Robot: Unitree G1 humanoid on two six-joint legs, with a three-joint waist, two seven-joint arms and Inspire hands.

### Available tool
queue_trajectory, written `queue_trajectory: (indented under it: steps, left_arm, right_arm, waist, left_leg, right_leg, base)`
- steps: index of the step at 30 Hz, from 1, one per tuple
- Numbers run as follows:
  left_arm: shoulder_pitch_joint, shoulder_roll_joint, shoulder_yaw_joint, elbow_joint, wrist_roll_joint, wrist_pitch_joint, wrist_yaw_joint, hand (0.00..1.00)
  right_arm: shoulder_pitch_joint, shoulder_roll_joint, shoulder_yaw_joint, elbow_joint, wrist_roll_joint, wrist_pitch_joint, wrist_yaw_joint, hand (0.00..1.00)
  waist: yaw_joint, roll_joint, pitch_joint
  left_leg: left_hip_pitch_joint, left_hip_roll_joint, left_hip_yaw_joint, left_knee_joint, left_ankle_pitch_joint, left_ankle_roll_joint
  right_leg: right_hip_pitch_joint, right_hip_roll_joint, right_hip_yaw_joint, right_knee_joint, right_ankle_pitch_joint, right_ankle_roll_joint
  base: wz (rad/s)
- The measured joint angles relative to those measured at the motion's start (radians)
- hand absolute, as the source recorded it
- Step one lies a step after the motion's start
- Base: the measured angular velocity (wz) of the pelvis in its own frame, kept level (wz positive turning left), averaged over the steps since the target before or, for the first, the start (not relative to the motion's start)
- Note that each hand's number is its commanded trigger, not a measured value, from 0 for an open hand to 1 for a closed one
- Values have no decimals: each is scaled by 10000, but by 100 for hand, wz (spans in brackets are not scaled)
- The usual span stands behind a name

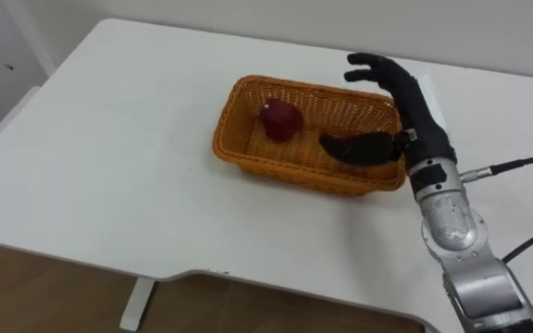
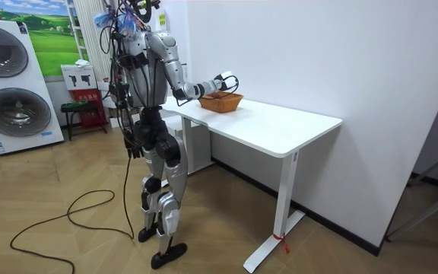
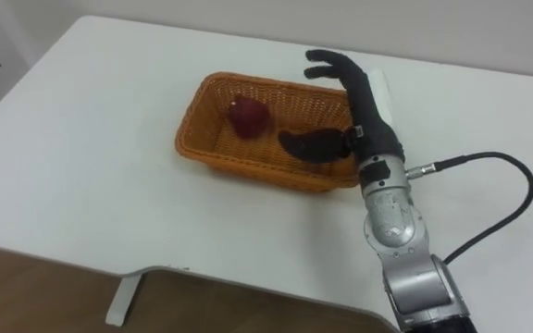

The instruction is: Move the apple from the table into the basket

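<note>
Right hand (image 1: 415,109) hovered spread and empty over the orange woven wicker basket (image 1: 257,157), clear of the dark red apple (image 1: 281,118) inside; probably just after release, needing only to withdraw.

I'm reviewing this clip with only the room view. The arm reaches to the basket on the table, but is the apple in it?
Observer: Yes, a red apple lies inside the basket, in its left half.
Operator: Is the right hand holding it?
Observer: No. The right hand is open over the basket's right end, apart from the apple.
Operator: Anything else inside the basket?
Observer: Besides the apple, the hand's thumb reaches in near the right end.
</note>
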Motion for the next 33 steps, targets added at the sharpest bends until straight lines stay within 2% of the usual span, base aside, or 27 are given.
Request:
queue_trajectory:
  steps: [8, 11, 14, 16, 18, 21, 22, 25, 26, 27, 28, 31, 33]
  left_arm:
    - [168, -6, 46, -15, 10, -3, 33, 0]
    - [228, -10, 133, -11, 19, -8, 39, 0]
    - [332, -34, 718, 6, 4, -123, 91, 0]
    - [419, -20, 856, 20, 3, -176, 187, 0]
    - [463, -26, 1079, 190, 4, -363, 268, 0]
    - [623, -25, 1350, 182, -1, -445, 493, 0]
    - [697, -27, 1456, 189, 3, -449, 585, 0]
    - [844, -36, 1721, 181, -6, -462, 722, 0]
    - [890, -36, 1844, 189, -6, -458, 765, 0]
    - [944, -37, 1886, 191, -4, -432, 844, 0]
    - [963, -38, 1889, 179, 3, -407, 882, 0]
    - [1054, -40, 1975, -88, 6, -304, 928, 0]
    - [1051, -56, 1975, -186, -25, -297, 979, 0]
  right_arm:
    - [10, -6, -241, 17, 158, -6, -182, 0]
    - [12, -92, -760, -42, 439, -7, -324, 0]
    - [20, -214, -1626, -491, 508, -43, -683, 0]
    - [26, -289, -2157, -755, 515, -276, -1161, 0]
    - [59, -469, -3001, -876, 510, -630, -1886, 0]
    - [136, -708, -4197, -875, 703, -711, -3101, 0]
    - [212, -715, -4692, -876, 711, -749, -3587, 0]
    - [589, -722, -5667, -891, 1069, -861, -4465, 0]
    - [694, -720, -6050, -876, 1366, -870, -4974, 0]
    - [739, -721, -6431, -718, 1513, -883, -5418, 0]
    - [821, -721, -6647, -653, 1603, -883, -5619, 0]
    - [1429, -745, -7670, 176, 2860, -880, -6697, 0]
    - [1901, -727, -7894, 660, 3747, -859, -7069, 0]
  waist:
    - [-241, -3, -11]
    - [-341, -9, -45]
    - [-576, -21, -96]
    - [-736, -52, -155]
    - [-1040, -115, -231]
    - [-1308, -207, -272]
    - [-1368, -212, -267]
    - [-1615, -222, -252]
    - [-1693, -216, -211]
    - [-1925, -210, -189]
    - [-2007, -211, -188]
    - [-2339, -258, -165]
    - [-2461, -255, -167]
  left_leg:
    - [34, -6, -4, 5, -1, 0]
    - [27, 3, 29, 7, 0, 1]
    - [7, 2, 28, 6, 5, 7]
    - [21, 2, 58, 6, 5, 7]
    - [59, 4, 62, 5, 6, 7]
    - [134, 4, 122, -45, 6, 7]
    - [210, 17, 211, -77, 6, 7]
    - [290, 18, 254, -116, 6, 7]
    - [315, 22, 324, -144, 6, 8]
    - [323, 22, 349, -149, 6, 8]
    - [323, 22, 349, -156, 6, 8]
    - [205, 35, 336, -155, -1, 5]
    - [154, 32, 340, -149, 0, 6]
  right_leg:
    - [92, 1, -2, -17, 0, 1]
    - [39, -6, 10, -9, 0, 1]
    - [19, -7, 20, 4, 0, 1]
    - [20, -4, 24, 0, 0, 1]
    - [54, -3, 27, 3, 0, 1]
    - [74, 1, 69, -1, 1, 1]
    - [107, 14, 218, -15, 1, 1]
    - [144, 11, 272, -9, 0, 2]
    - [137, 13, 305, -14, 0, 3]
    - [141, 12, 304, -26, 0, 3]
    - [140, 11, 300, -18, 0, 3]
    - [77, 18, 304, 9, 0, 4]
    - [32, 18, 326, 21, 0, 3]
  base:
    - [2]
    - [-1]
    - [0]
    - [-4]
    - [0]
    - [-8]
    - [-18]
    - [-10]
    - [-14]
    - [-12]
    - [-4]
    - [0]
    - [0]
